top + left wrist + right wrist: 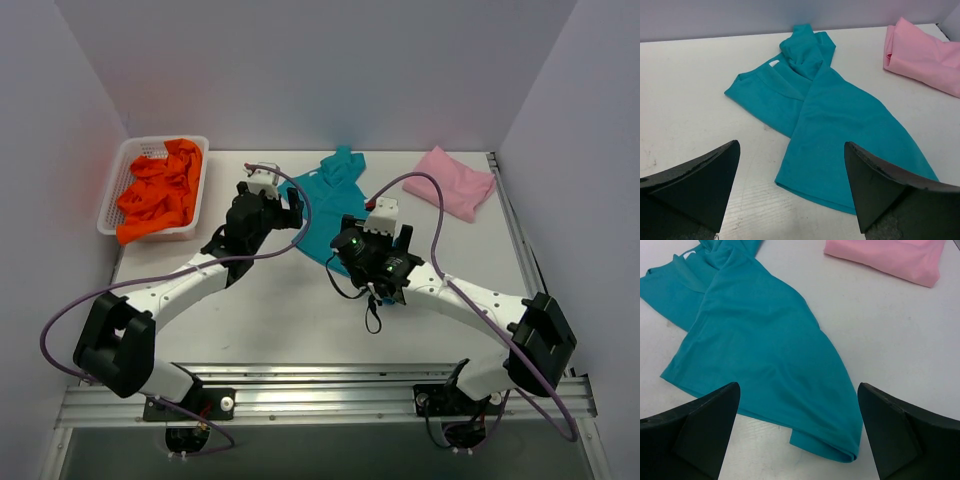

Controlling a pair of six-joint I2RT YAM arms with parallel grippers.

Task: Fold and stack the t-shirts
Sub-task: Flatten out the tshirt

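A teal t-shirt point(322, 205) lies rumpled and partly folded lengthwise at the table's middle back; it shows in the left wrist view point(830, 120) and the right wrist view point(755, 350). A folded pink t-shirt point(456, 182) lies at the back right, also in the left wrist view point(922, 55) and the right wrist view point(890, 257). Orange t-shirts point(160, 195) fill the white basket point(113, 190) at back left. My left gripper point(291, 208) is open and empty over the teal shirt's left edge. My right gripper point(385, 238) is open and empty over its near hem.
The white lattice basket stands at the table's back left corner. A metal rail point(515, 235) runs along the table's right edge. Purple cables point(430, 215) loop from both arms. White walls close in the back and sides.
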